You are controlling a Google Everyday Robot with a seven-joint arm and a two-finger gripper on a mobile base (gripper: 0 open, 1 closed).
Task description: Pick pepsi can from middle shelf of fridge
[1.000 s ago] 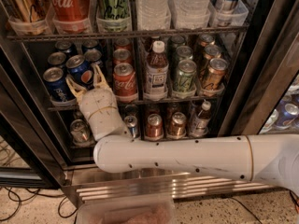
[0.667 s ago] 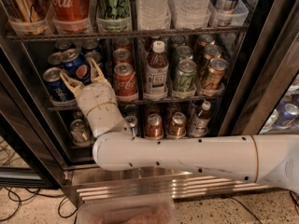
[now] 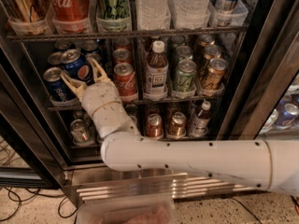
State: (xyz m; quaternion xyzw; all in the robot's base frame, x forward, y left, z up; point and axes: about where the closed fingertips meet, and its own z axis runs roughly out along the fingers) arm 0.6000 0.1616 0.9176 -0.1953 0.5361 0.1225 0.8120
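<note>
Camera view shows the dark-framed display fridge (image 3: pixel 243 92) with its ribbed stainless base, and a glossy white tubular arm (image 3: pixel 187 160) crossing in front of it. The cream two-finger gripper (image 3: pixel 78 69) is at the left end of the thin dark wire middle shelf (image 3: pixel 173 97). Its curved fingers (image 3: pixel 100 73) sit narrowly either side of the blue aluminium pepsi can (image 3: pixel 81 71) — apparently clamping it, though contact on the far side is hard to see. The can leans, silver top toward the left, higher than a second blue can (image 3: pixel 56 85) — and just beside a red Coca-Cola can (image 3: pixel 124 80).
</note>
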